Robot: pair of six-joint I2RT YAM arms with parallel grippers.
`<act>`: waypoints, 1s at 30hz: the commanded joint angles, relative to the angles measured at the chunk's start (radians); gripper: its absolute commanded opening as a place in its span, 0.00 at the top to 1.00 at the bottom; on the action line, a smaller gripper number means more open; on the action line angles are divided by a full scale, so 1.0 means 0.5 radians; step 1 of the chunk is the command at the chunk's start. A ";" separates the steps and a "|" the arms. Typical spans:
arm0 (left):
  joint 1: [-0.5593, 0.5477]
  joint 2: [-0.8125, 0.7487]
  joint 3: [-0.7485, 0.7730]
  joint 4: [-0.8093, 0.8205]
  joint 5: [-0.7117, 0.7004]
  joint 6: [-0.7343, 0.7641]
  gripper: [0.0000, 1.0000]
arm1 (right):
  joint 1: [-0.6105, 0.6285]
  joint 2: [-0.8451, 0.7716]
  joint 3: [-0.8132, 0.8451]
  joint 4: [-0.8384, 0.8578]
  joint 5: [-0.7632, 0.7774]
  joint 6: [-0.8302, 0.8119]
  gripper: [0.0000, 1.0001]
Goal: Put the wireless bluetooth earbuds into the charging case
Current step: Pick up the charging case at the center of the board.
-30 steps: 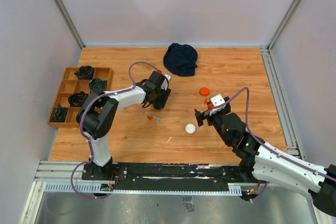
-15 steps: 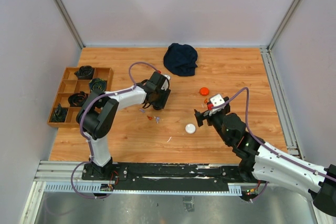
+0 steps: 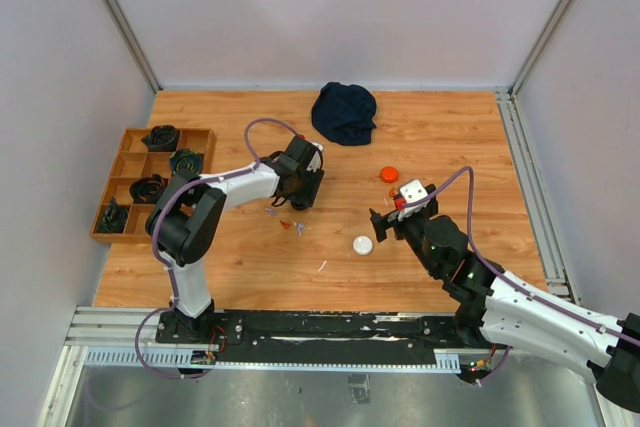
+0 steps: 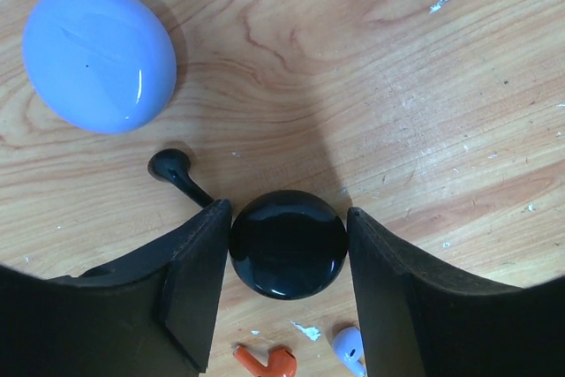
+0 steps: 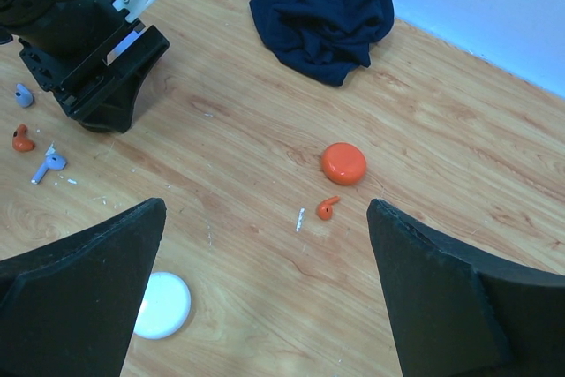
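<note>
Grip risk at the black case

Nearest the bases, a white case (image 3: pixel 362 244) is seen on the table (image 3: pixel 450 137), and the right gripper (image 5: pixel 267 218) is held wide and empty just beside it. Farther in, the left gripper (image 4: pixel 287 212) is closing on a black case (image 4: pixel 287 249). A black earbud (image 4: pixel 172 169) is found just beside one finger, with an orange earbud (image 4: pixel 265 361) and a pale earbud (image 4: pixel 351 349) near the wrist. The smooth round case could probably be squeezed out sideways, and the nearby earbuds swept away if it is dragged. Open wood is left between the arms. The left edge is lined by a tray (image 3: pixel 108 187), and the far side is taken by a dark cloth (image 3: pixel 344 112).
</note>
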 commanded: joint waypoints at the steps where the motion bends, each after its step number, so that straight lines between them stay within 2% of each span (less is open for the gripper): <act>1: -0.014 -0.024 -0.020 -0.064 0.006 -0.078 0.41 | -0.013 -0.006 -0.012 0.050 -0.072 0.017 0.01; 11: -0.014 -0.311 -0.247 0.255 0.003 -0.348 0.54 | -0.013 0.075 0.012 0.055 -0.228 0.070 0.01; 20: -0.021 -0.679 -0.540 0.623 0.051 -0.646 0.54 | -0.014 0.171 -0.035 0.243 -0.493 0.099 0.01; 30: -0.189 -1.097 -0.839 1.076 -0.021 -0.951 0.54 | -0.014 0.182 -0.180 0.623 -0.677 0.130 0.01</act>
